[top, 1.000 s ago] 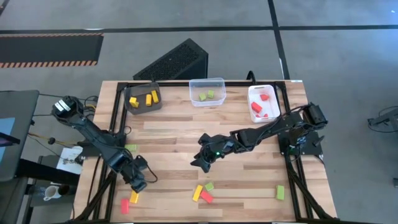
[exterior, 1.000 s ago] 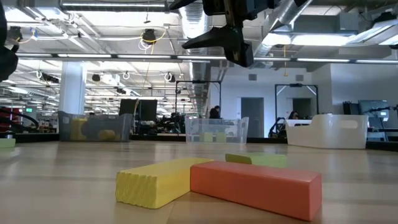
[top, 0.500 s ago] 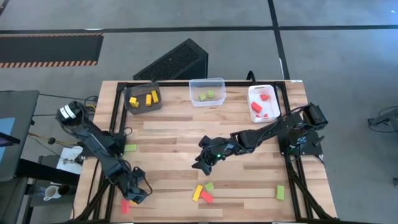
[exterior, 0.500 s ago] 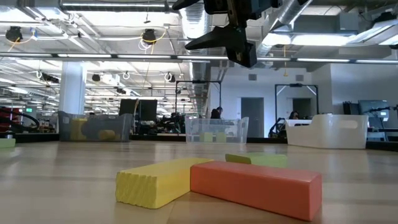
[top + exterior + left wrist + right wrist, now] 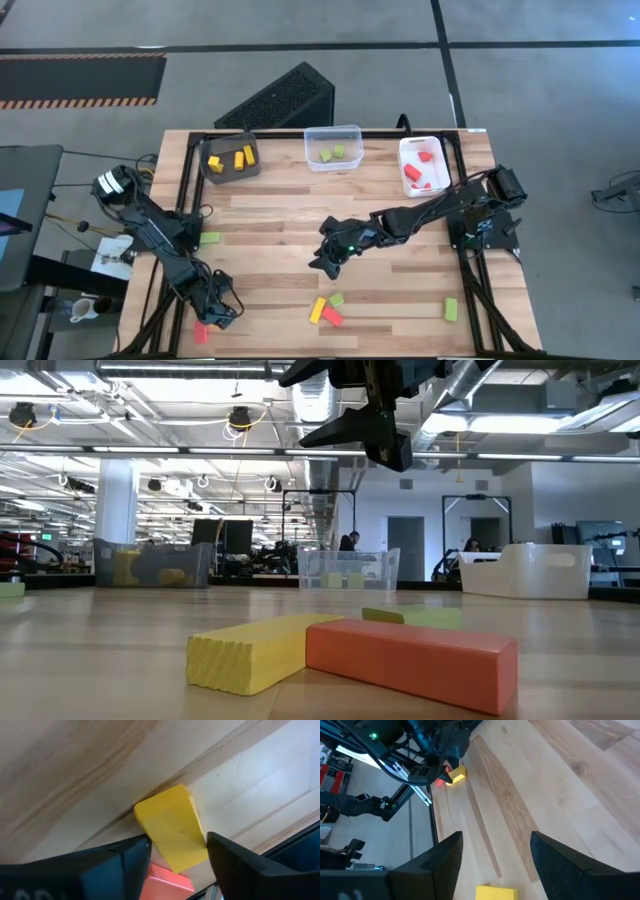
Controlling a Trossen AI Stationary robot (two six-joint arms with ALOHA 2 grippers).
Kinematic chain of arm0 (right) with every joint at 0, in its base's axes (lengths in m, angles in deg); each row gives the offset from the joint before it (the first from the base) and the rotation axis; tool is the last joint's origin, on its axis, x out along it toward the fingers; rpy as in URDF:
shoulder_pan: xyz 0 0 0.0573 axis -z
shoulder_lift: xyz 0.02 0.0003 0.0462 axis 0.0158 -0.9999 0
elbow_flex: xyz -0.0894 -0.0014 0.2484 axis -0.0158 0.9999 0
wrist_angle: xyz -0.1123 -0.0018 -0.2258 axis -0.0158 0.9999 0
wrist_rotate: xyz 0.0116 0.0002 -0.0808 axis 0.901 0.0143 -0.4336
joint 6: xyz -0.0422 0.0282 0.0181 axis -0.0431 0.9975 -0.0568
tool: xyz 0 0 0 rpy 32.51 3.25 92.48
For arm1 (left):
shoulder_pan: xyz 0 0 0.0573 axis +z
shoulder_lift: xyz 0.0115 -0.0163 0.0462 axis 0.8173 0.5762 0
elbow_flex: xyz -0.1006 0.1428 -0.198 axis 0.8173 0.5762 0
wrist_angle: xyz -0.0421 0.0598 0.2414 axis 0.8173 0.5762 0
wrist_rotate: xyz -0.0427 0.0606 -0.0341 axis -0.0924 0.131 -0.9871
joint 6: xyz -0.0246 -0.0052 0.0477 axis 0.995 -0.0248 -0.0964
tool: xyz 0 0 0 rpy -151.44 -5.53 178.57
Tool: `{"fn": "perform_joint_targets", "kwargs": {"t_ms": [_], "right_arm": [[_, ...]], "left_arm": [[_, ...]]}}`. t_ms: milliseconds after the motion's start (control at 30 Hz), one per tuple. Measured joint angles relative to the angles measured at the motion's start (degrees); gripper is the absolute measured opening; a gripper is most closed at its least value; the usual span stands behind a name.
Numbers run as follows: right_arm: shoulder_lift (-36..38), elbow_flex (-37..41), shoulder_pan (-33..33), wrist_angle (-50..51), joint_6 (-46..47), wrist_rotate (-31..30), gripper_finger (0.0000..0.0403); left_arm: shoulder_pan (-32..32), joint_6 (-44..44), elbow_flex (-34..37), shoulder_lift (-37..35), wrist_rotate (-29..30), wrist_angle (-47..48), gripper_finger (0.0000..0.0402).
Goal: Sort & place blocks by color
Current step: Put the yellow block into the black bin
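Observation:
My left gripper (image 5: 216, 310) is low over the table's near-left corner, open. In the left wrist view its fingers (image 5: 125, 862) stand on either side of a yellow block (image 5: 172, 827) that lies flat on the wood, with a red block (image 5: 167, 882) right beside it. My right gripper (image 5: 322, 262) hangs open above the table's middle, high in the low view (image 5: 350, 415). A yellow block (image 5: 318, 310), a red one (image 5: 332, 317) and a green one (image 5: 337, 299) lie together near the near edge. Single green blocks lie at the left (image 5: 209, 238) and near right (image 5: 451, 309). My left gripper has a finger on each side of the yellow block (image 5: 190, 845), coming from above. Whether the fingers touch it, I cannot tell. The block lies flat on the table.
Three bins stand along the far edge: a dark one (image 5: 231, 170) with yellow blocks, a clear one (image 5: 332, 133) with green blocks, a white one (image 5: 424, 178) with red blocks. A black slatted box (image 5: 280, 98) lies on the floor beyond the table. Bare wood lies between the arms.
My left gripper has moved toward the table's near-left corner and down, and now stands over the yellow block there, covering it in the high view. My right arm has kept almost still.

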Motion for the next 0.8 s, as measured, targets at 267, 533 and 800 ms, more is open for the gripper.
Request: {"fn": "perform_joint_targets", "kwargs": {"t_ms": [267,533,800], "right_arm": [[0.0,0.0,-0.2,0.4,-0.1,0.0,0.0255],[0.0,0.0,0.3,0.2,-1.0,0.0,0.0255],[0.0,0.0,0.7,0.2,-0.7,-0.1,0.0255]], "left_arm": [[0.8,-3.5,-0.1,0.0,0.4,1.5,0.0111],[5.0,-9.4,0.3,-3.2,4.9,2.6,0.0105],[7.6,-14.9,0.5,-13.4,22.7,2.9,0.0106]]}}
